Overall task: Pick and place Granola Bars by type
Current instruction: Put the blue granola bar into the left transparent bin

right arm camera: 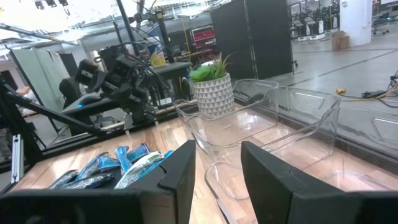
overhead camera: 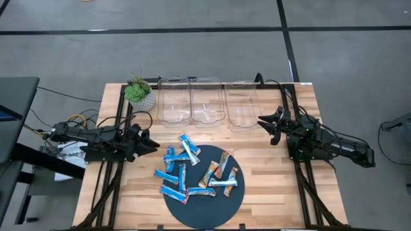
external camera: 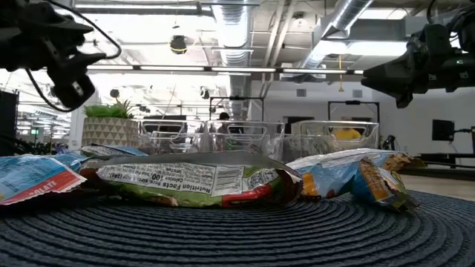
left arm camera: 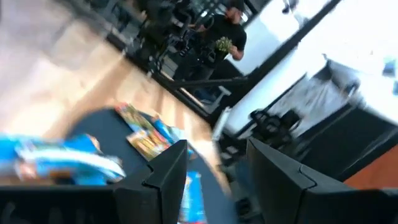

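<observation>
Several granola bars [overhead camera: 192,172] lie flat in a loose heap on a dark round mat [overhead camera: 209,208] near the table's front edge. Most are blue-and-white [overhead camera: 187,149]; a few are orange-brown [overhead camera: 221,165]. My left gripper [overhead camera: 153,142] hovers open at the table's left side, just left of the heap, pointing level toward the right; in its wrist view [left arm camera: 217,149] nothing sits between the fingers. My right gripper [overhead camera: 271,123] hovers open at the right, beside the bins, pointing left; its fingers [right arm camera: 217,149] are also empty.
Three clear plastic bins [overhead camera: 207,101] stand in a row along the far edge, between the arms. A small potted plant [overhead camera: 139,92] sits at the far left corner. Bare wood lies between the mat and the bins. A person shows in the room beyond the table [left arm camera: 227,31].
</observation>
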`<action>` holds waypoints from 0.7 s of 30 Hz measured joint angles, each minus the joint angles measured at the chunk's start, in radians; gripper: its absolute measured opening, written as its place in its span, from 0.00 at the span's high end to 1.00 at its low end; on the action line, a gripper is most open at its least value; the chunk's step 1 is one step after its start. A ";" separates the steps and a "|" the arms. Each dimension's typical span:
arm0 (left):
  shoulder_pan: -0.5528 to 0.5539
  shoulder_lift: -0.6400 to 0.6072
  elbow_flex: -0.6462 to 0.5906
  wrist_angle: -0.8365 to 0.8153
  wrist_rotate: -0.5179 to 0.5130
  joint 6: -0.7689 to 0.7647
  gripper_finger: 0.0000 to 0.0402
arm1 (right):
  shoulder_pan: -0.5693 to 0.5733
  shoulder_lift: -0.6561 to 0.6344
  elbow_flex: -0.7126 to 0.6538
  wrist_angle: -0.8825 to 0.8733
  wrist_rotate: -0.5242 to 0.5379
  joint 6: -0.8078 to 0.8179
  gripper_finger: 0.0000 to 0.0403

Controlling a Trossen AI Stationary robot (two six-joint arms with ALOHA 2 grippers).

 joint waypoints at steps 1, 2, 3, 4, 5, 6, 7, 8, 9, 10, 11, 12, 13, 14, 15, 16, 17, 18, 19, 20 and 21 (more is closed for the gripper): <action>0.000 0.000 0.000 0.000 -0.002 -0.045 0.60 | 0.000 0.000 0.000 0.000 0.000 0.000 0.69; 0.000 0.000 0.000 0.001 -0.009 -0.071 0.60 | 0.000 0.000 0.000 0.000 0.000 0.000 0.70; 0.000 0.000 0.000 0.003 -0.019 -0.089 0.60 | 0.000 0.000 0.000 0.000 0.000 0.000 0.70; 0.000 0.000 0.000 0.005 -0.026 -0.105 0.60 | 0.000 0.000 0.000 0.000 0.000 0.000 0.70; 0.000 0.000 0.000 0.006 -0.034 -0.121 0.60 | 0.000 0.000 0.000 0.000 0.000 0.000 0.69; 0.000 0.000 0.000 0.008 -0.046 -0.134 0.60 | 0.000 0.000 0.000 0.000 0.000 0.000 0.69; 0.000 0.000 0.000 0.010 -0.057 -0.147 0.60 | 0.000 0.000 0.000 0.000 0.000 0.000 0.69; 0.000 0.000 0.000 0.012 -0.069 -0.155 0.60 | 0.000 0.000 0.000 0.000 0.000 0.000 0.70; 0.000 0.000 0.000 0.014 -0.080 -0.157 0.60 | 0.000 0.000 0.000 0.000 0.000 0.000 0.70; 0.000 0.000 0.003 0.012 -0.092 -0.157 0.60 | 0.000 0.000 0.000 0.000 0.000 0.000 0.70; 0.000 0.003 0.007 0.001 -0.106 -0.154 0.60 | 0.000 0.000 0.000 0.000 0.000 0.000 0.69; 0.000 0.012 0.015 -0.022 -0.125 -0.147 0.60 | 0.000 0.000 0.000 0.000 0.000 0.000 0.69; 0.000 0.024 0.025 -0.042 -0.144 -0.141 0.60 | 0.000 0.000 0.000 0.000 0.000 0.000 0.69; 0.000 0.038 0.031 -0.053 -0.161 -0.136 0.60 | 0.000 0.000 0.000 0.000 0.000 0.000 0.70; 0.000 0.054 0.037 -0.060 -0.177 -0.131 0.60 | 0.000 0.000 0.000 0.000 0.000 0.000 0.70; 0.000 0.074 0.041 -0.062 -0.187 -0.124 0.60 | 0.000 0.000 0.000 0.000 0.000 0.000 0.70; 0.000 0.099 0.049 -0.064 -0.196 -0.116 0.60 | 0.000 0.000 0.000 0.000 0.000 0.000 0.69; 0.000 0.126 0.061 -0.075 -0.207 -0.112 0.60 | 0.000 0.000 0.000 0.000 0.000 0.000 0.69; 0.000 0.155 0.072 -0.087 -0.216 -0.111 0.60 | 0.000 0.000 0.000 0.000 0.000 0.000 0.69; 0.000 0.188 0.086 -0.104 -0.225 -0.112 0.60 | 0.000 0.000 0.000 0.000 0.000 0.000 0.70; 0.000 0.223 0.101 -0.117 -0.229 -0.113 0.60 | 0.000 0.000 0.000 0.000 0.000 0.000 0.70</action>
